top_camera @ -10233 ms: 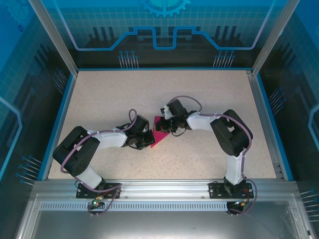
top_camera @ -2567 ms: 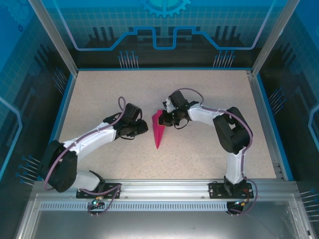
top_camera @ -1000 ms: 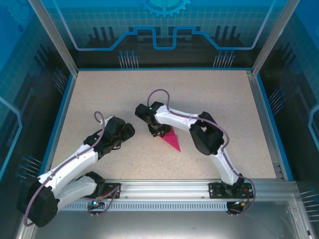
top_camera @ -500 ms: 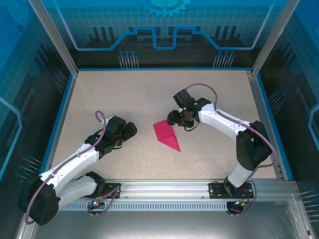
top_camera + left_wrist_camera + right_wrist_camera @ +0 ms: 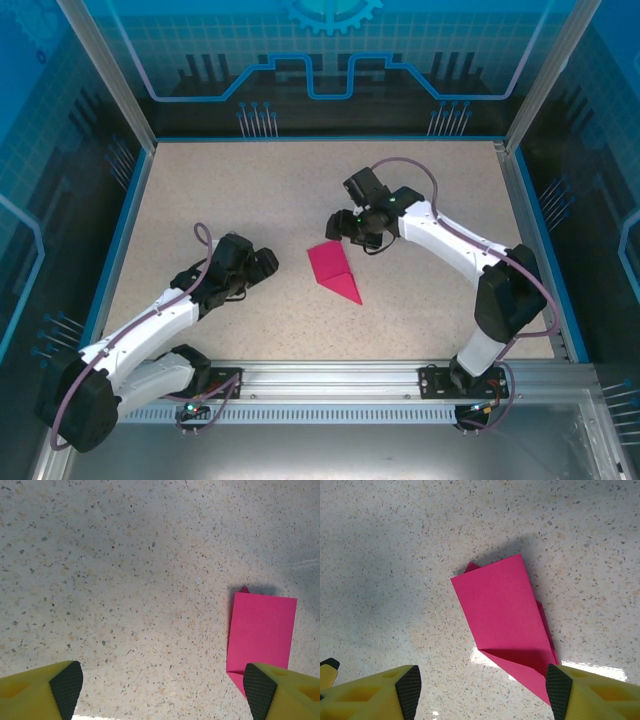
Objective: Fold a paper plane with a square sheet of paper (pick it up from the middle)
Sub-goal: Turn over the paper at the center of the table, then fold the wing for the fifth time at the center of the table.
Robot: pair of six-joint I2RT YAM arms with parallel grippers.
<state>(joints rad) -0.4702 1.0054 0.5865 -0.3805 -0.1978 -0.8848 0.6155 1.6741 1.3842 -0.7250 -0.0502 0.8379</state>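
Note:
The square sheet of paper is folded into a magenta-pink pointed paper plane that lies flat on the speckled table, its tip towards the near right. My right gripper hovers just behind it, open and empty. In the right wrist view the plane lies ahead of the open gripper, its tip beside the right pad. My left gripper stands open to the left of the plane, apart from it. The left wrist view has the plane at the right, above that gripper's right pad.
A blue rim and metal frame posts bound the speckled table. The aluminium rail with both arm bases runs along the near edge.
The right arm has swung back to the far right side of the paper and let the plane go. The plane now lies free. The left arm has drawn back to the left.

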